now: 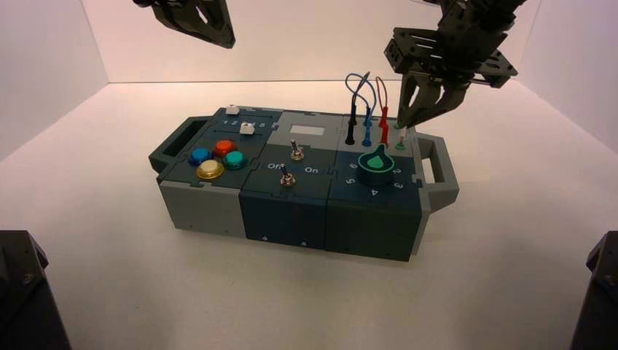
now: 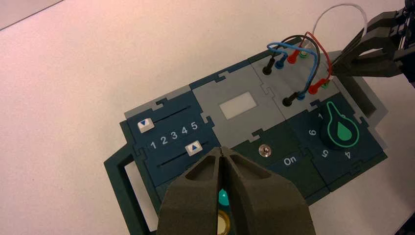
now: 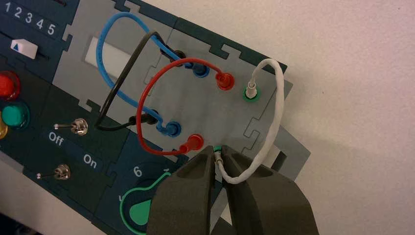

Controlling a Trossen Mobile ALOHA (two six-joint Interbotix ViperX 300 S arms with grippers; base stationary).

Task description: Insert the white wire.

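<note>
"Right pincer [image 3: 219,152] is where now, please?"

"It is above the far right part of the box [image 1: 291,211], and it is clenched on one plug of the white wire [image 3: 278,105]."

"And the left pincer [image 2: 221,152]?"

"That one waits up high, with its fingertips closed together and nothing between them."

"How does the box lie?"

"It lies on the tabletop [image 1: 218,292], with one handle at its left edge and one handle at its right edge. The light grey panel [image 3: 210,105] with the sockets is at the far right corner. The green knob [image 1: 375,169] is nearer, at the near right corner."

"Which wires are on this panel?"

"Black wire [image 3: 128,68], blue wire [image 3: 99,51] and red wire [image 3: 151,81], each with both plugs in sockets. The white wire arches in a loop, outside of them, toward the right edge."

"And its two ends?"

"One white plug [image 3: 251,90] stands in the far green socket [image 3: 251,99]. The gripped plug is at the near green socket [image 3: 217,148]; how deep it sits, I cannot tell."
</note>
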